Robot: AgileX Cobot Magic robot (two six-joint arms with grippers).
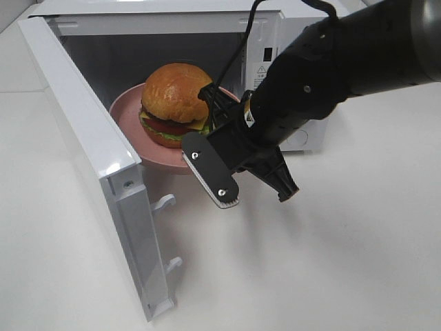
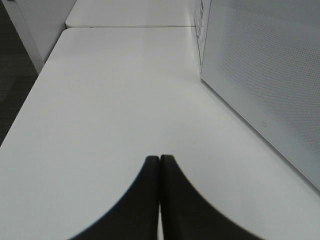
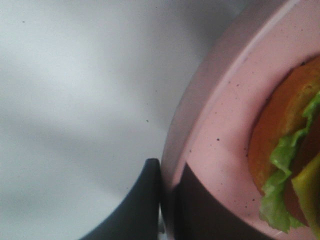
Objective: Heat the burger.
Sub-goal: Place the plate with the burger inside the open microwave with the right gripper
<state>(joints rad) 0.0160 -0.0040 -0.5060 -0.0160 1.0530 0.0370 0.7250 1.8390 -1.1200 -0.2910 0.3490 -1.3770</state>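
Here, mid-task, the microwave [image 1: 270, 34] stands with its door [image 1: 76, 131] swung fully open, and the burger [image 1: 172, 103] sits upright on a pink plate [image 1: 125, 116] at the mouth of the cavity. The far part of the plate lies inside, and its near rim appears to project over the sill. The right claw [image 3: 169, 167] is closed on that near rim; the right wrist view shows its two dark fingers [image 3: 145, 200] pinching the pink edge between them, close to the lettuce but not touching the burger. The left claw [image 2: 160, 159] has its fingers pressed together, holds nothing, and hangs above the bare tabletop [image 1: 331, 262] beside a dotted white panel [image 2: 260, 75], probably the door's outer face. Loading therefore looks under way but unfinished. Judging from the layout, the plate has yet to be seated fully inside, after which come releasing the rim, withdrawing the arm, closing the door and starting the oven. The tabletop is white, matt and smooth, and apart from the microwave nothing is seen standing on it. A seam in the left wrist view marks a second white surface behind it, and dark flooring [image 2: 15, 75] shows past the tabletop's edge.
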